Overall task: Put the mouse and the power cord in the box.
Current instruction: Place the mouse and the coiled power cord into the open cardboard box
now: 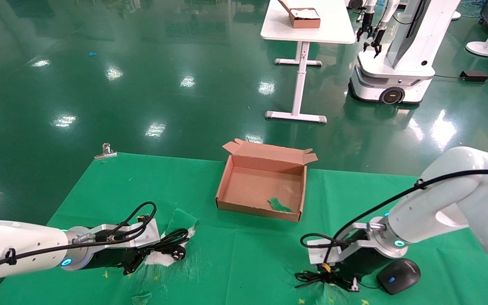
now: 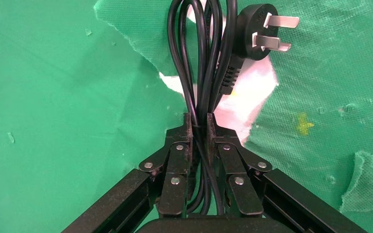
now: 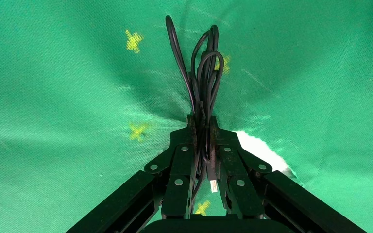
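1. Clamping the power cord (image 2: 201, 63) between its fingers, the left gripper (image 2: 200, 127) sits low over the green cloth (image 1: 244, 254), the pronged plug lying by a torn white patch.
2. The right gripper (image 3: 201, 127) is pinched tight on the mouse's thin bundled cable (image 3: 201, 73); the mouse (image 1: 398, 275) rests on the cloth just beside it.
3. The box (image 1: 227, 178) stands open between and beyond both arms, a green scrap inside.

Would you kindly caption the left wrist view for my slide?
Left hand shut on the power cord, plug resting over torn green cloth.
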You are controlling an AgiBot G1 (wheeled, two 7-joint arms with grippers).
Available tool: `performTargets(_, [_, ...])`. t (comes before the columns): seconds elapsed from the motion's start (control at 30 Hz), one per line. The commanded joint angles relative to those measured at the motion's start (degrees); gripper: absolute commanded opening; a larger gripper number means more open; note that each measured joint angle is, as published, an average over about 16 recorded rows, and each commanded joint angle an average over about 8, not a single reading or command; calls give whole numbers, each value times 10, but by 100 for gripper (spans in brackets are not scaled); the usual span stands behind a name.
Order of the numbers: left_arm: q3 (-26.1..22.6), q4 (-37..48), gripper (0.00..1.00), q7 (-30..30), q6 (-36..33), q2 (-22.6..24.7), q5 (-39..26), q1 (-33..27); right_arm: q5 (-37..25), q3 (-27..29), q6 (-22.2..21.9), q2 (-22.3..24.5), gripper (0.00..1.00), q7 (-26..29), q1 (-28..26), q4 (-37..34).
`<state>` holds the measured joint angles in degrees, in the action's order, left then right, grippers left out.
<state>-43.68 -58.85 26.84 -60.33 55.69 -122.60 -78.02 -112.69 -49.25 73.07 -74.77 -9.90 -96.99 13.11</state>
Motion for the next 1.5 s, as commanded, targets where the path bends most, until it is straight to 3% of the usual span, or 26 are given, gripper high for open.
performTargets(0.03, [0,0,0,0,0,0,0,0,0,0,0,0,0,0,0,0])
performTargets(0.57, [5,-6,0,-5,-2,-5,10,-3,2,2,-1,1,0,-1,-1,1])
performTargets(1.07, [63,-37,0,-39,-99,-41,172,-77,10,14,-18,21,0,11,-54,26])
performTargets(1.27, [69,-62,0,-63,-29,8,166,-69,-15,3,-11,32,0,34,-91,68])
performTargets(1.5, [33,-27,0,-62,138,148,32,-45,-43,-9,17,59,0,100,-112,155])
